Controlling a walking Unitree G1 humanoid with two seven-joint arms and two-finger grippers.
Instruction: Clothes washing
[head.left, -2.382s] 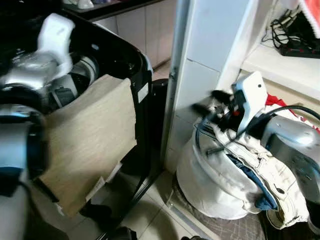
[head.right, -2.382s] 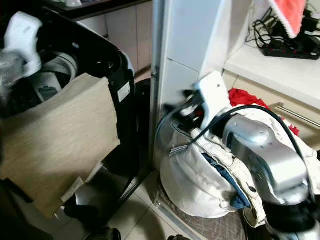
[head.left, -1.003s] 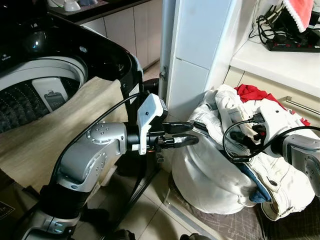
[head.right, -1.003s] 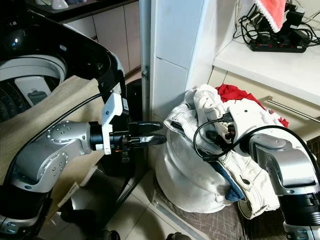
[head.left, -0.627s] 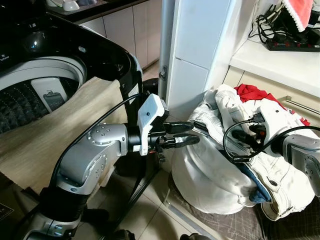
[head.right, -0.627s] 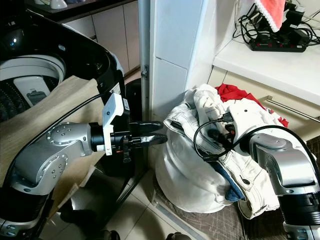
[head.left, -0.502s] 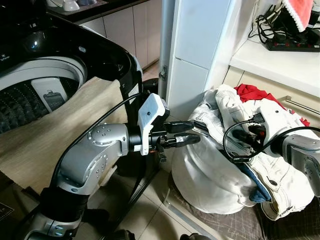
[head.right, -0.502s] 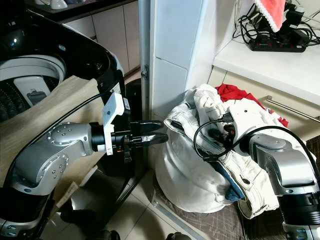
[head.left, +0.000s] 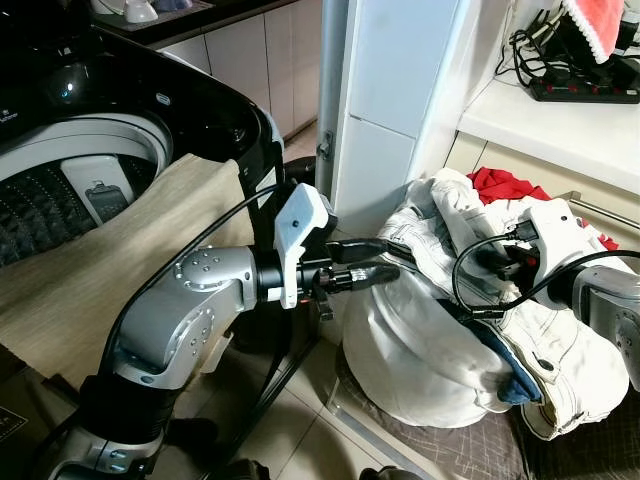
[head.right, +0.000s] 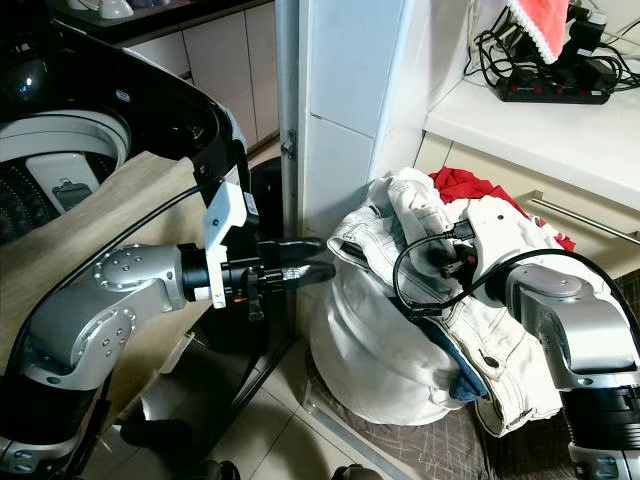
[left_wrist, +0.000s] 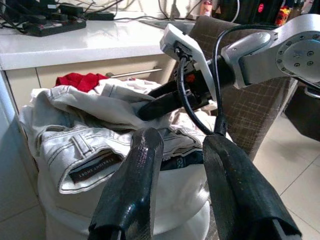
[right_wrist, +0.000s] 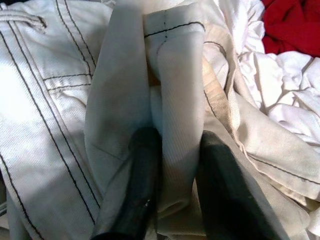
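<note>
Your target is the off-white denim garment with dark stitching (right_wrist: 55, 100), heaped on top of the round white laundry bag (head.left: 420, 350) on the brown chair by the white cabinet (head.left: 400, 110). The bag also holds a red cloth (head.left: 500, 183) and something blue (head.left: 505, 370). Right gripper (right_wrist: 172, 165) is pinching a rolled fold of that denim. Left gripper (left_wrist: 182, 145) is spread, hovering just beside the bag's rim. The black top-load washer (head.left: 90, 150) has a beige cloth (head.left: 110, 270) draped over its edge.
</note>
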